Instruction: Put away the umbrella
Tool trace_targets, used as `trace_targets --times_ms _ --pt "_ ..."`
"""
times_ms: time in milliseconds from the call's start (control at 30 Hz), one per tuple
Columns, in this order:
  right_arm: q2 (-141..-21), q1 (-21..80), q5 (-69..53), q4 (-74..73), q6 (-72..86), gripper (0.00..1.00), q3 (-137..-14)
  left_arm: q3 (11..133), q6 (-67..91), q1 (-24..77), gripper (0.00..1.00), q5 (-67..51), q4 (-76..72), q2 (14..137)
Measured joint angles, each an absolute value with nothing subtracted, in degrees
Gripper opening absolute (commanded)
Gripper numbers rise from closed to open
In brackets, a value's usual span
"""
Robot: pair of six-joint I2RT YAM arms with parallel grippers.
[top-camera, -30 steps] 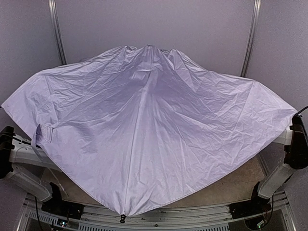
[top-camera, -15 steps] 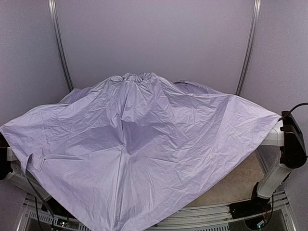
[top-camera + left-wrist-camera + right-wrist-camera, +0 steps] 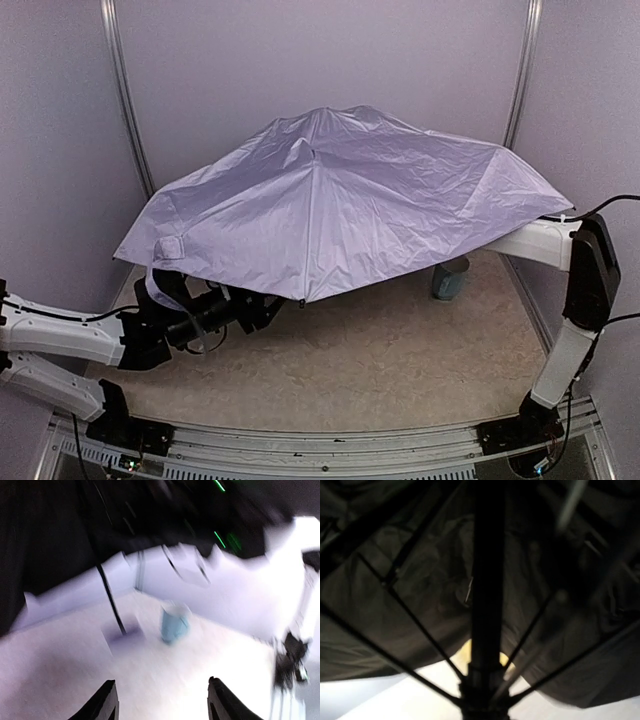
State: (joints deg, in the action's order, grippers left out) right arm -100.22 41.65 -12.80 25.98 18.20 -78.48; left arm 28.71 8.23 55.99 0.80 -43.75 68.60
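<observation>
Under the near-left rim of the canopy, the left gripper is spread. In its wrist view the two fingers stand apart with nothing between them, above the bare table. That view is blurred. Beyond the fingers a light-blue cup stands upright on the table, with black fabric overhead. The left arm reaches in low from the near-left corner.

The umbrella is open, its lavender canopy raised off the table over the far half. The strap hangs at the left edge, just above the left gripper. The cup stands under the right side of the canopy, partly hidden by its edge.

The right arm rises at the right, and its white forearm passes under the canopy's right edge, which hides the right gripper from above. In the right wrist view the black shaft runs up the middle from the bottom edge, and thin ribs fan out against the black underside. The fingers are hard to make out in the dark there, but they pinch the shaft.
</observation>
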Motion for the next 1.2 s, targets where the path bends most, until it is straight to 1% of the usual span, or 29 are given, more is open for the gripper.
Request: trace_targets --times_ms 100,200,300,400,433,567,700,767,800,900,1033,1133,1200 --pt "-100.7 38.2 -13.5 24.0 16.1 0.0 -83.9 24.7 6.5 59.7 0.6 1.7 -41.0 65.5" --pt "-100.3 34.6 -16.0 23.3 13.0 0.0 -87.5 20.7 5.6 60.6 0.68 1.5 -38.0 59.6" --pt "-98.3 30.5 -19.6 21.1 9.7 0.0 -88.0 17.0 4.9 60.5 0.71 1.5 -35.6 51.2" --pt "-95.6 24.4 -22.5 17.9 7.9 0.0 -87.6 12.7 5.1 60.4 0.83 2.4 -35.0 42.5" --pt "-94.3 22.0 -23.1 17.0 7.3 0.0 -87.0 10.5 5.9 60.0 0.85 3.5 -34.9 38.7" --pt "-88.2 15.3 -21.9 13.8 2.9 0.0 -82.9 5.3 9.8 56.1 0.85 9.9 -34.0 27.3" --pt "-83.8 15.4 -23.5 11.9 -2.5 0.0 -79.1 5.0 14.4 49.9 0.84 15.9 -32.9 22.1" --pt "-82.2 16.1 -26.7 11.2 -4.4 0.0 -76.9 6.4 16.5 46.8 0.86 16.4 -32.4 23.7" --pt "-81.7 16.7 -28.2 10.5 -5.3 0.0 -75.9 8.1 17.0 45.5 0.9 16.2 -31.8 26.0" --pt "-80.4 20.0 -31.0 9.2 -8.1 0.0 -72.6 16.7 17.8 42.7 0.98 12.3 -30.2 37.0" --pt "-79.4 27.8 -32.6 8.8 -10.4 0.0 -67.7 29.9 17.6 41.2 0.99 0.7 -31.7 53.2" --pt "-79.5 35.0 -33.3 8.8 -11.6 0.0 -64.8 35.7 17.7 41.5 0.99 -7.3 -34.7 63.7" --pt "-79.9 38.8 -33.4 8.8 -12.1 0.0 -64.0 38.8 17.5 42.7 0.99 -10.5 -35.6 70.0"
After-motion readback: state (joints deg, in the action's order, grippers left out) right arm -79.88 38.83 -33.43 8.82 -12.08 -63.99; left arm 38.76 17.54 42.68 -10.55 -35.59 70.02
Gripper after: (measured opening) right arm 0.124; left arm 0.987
